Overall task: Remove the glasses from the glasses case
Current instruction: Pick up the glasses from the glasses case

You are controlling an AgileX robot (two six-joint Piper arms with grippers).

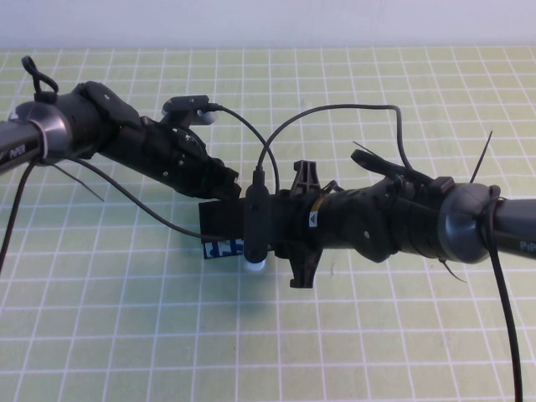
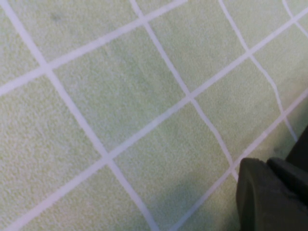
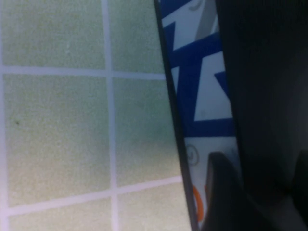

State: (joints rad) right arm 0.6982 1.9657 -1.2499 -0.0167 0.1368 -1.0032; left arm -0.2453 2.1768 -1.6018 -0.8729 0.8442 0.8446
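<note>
While both grippers (image 1: 230, 186) (image 1: 251, 219) crowd glasses case (image 1: 219, 219), mat (image 1: 126, 335) lies open

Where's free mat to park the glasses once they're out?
Bare mat in front of both arms, and a strip behind them along the far edge. The middle is crowded: the left gripper and right gripper meet over the glasses case.

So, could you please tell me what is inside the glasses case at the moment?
That cannot be seen. Both arms cover the glasses case: only a black top and a blue-lettered front strip show. No glasses are visible. The left claw and right claw are at the case, their fingers seen in the wrist views.
</note>
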